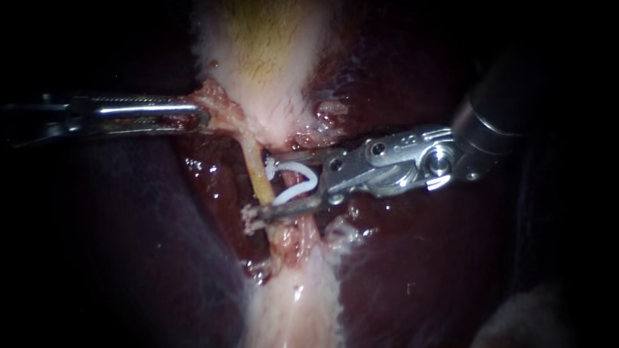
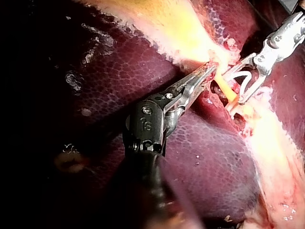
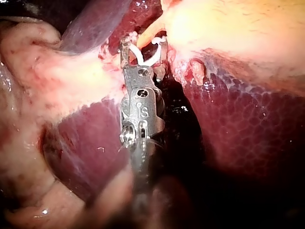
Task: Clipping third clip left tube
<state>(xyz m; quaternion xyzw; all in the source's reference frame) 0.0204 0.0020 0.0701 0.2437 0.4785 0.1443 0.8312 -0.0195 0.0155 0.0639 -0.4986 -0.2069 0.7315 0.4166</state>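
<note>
A thin yellowish tube (image 1: 258, 177) runs down from the pale gallbladder (image 1: 271, 51) over dark liver. My right instrument (image 1: 264, 185) comes in from the right, its jaws standing wide apart on either side of the tube. They carry an open white clip (image 1: 293, 183), which both jaws touch and whose arms straddle the tube. My left instrument (image 1: 196, 117) is shut on the frayed tissue (image 1: 216, 106) at the gallbladder's lower end and holds it leftward. In the right wrist view the clip (image 3: 145, 56) sits between the jaws at the tube (image 3: 150, 31). The left wrist view shows the left jaws (image 2: 206, 75) beside the clip (image 2: 244, 81).
Dark red liver (image 1: 419, 258) lies on both sides of the tube. A pale band of tissue (image 1: 296, 303) continues below it. Raw pink tissue (image 1: 329, 116) lies near the right instrument's upper jaw.
</note>
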